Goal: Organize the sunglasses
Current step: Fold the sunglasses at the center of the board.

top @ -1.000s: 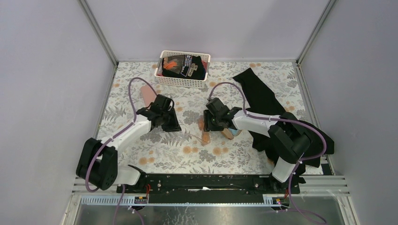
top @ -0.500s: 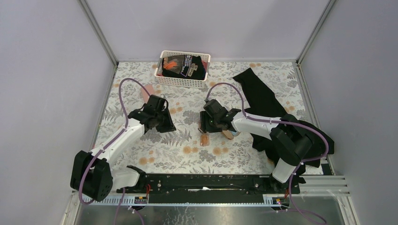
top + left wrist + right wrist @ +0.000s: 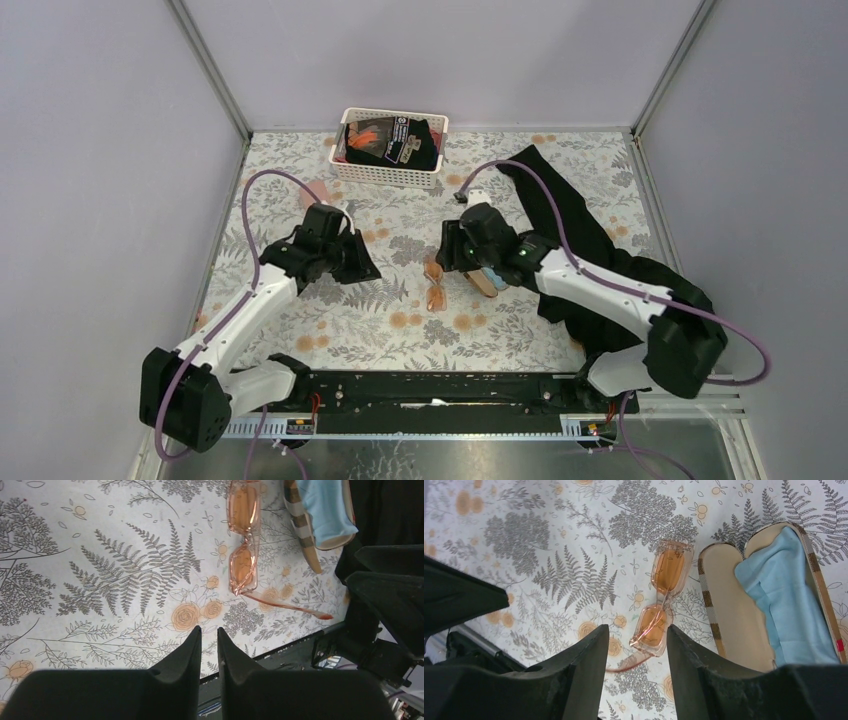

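Note:
The plastic-framed sunglasses (image 3: 436, 284) with orange-pink lenses lie flat on the flowered table, one temple arm swung out. My right gripper (image 3: 450, 258) hovers well above them, open. In the right wrist view the sunglasses (image 3: 663, 597) show past the gripper (image 3: 638, 632), the near lens between the fingertips, untouched. An open plaid case (image 3: 729, 615) with a light-blue cloth (image 3: 784, 605) lies right beside them. My left gripper (image 3: 360, 262) hangs left of the sunglasses (image 3: 243, 540). Its jaws (image 3: 208, 630) stand a narrow gap apart, holding nothing. No dark-framed pair shows.
A white basket (image 3: 390, 178) of dark packets stands at the back. A black garment (image 3: 560, 215) sprawls over the right side of the table. A pink case (image 3: 318, 190) peeks out behind the left arm. The plaid case (image 3: 487, 282) lies under the right wrist.
My right gripper has drawn up, uncovering the sunglasses on the table. The left arm has risen a little.

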{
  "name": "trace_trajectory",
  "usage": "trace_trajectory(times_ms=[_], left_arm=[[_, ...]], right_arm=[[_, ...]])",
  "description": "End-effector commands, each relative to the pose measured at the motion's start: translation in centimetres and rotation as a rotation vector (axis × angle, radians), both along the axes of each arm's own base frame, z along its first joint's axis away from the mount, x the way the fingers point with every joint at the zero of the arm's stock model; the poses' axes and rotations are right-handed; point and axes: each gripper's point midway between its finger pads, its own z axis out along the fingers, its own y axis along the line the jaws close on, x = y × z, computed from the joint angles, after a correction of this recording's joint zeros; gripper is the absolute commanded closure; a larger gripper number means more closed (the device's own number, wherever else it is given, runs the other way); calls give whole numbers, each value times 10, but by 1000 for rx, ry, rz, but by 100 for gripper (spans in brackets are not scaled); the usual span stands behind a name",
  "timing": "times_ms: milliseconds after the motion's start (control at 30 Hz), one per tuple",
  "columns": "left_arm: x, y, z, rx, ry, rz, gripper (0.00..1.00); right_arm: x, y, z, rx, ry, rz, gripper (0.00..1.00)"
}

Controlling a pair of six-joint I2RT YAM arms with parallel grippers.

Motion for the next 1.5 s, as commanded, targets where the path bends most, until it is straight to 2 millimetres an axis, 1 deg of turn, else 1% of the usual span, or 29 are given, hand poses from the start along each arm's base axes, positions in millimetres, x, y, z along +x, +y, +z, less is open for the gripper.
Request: trace_trajectory(times_ms=[0,133,200,300,400,533,667,867,1000,1067,1133,1200,1233,1400,1467], left_arm=[[-5,-11,15,-47,-50,-70,78],[-3,-14,17,-51,-54,-73,78],[-2,-16,16,-55,-50,-75,78],[1,-21,17,-63,-49,-83,78],[3,-25,16,-58,-47,-91,78],[4,-29,15,-56,-47,-97,78],[5,-32,12,-54,-39,-100,78],[6,-32,9,-43,-35,-97,78],[7,-32,7,-36,-30,-95,78],[8,-31,6,-32,-31,-92,78],[9,-31,7,-27,-35,-90,78],[11,-30,7,-19,-38,-88,78],[11,-30,7,-15,-37,-88,78],[12,-29,11,-9,-46,-91,78],[11,-28,11,-7,-47,-92,78]], right_arm=[[-16,1,19,64,-92,114,47],[-49,16,27,171,-133,355,41],[-56,18,23,189,-138,405,38],[-59,22,15,188,-132,440,38],[-53,25,7,181,-137,431,40],[-47,34,2,202,-141,443,47],[-44,43,-9,234,-101,458,59],[-44,56,-14,284,-37,495,79],[-41,63,-21,306,71,495,94],[-43,66,-29,307,152,495,97],[-43,68,-29,329,196,481,98],[-42,70,-27,370,245,462,100],[-45,71,-25,407,288,459,100],[-48,75,-14,542,389,434,100],[-47,75,-15,569,420,420,100]])
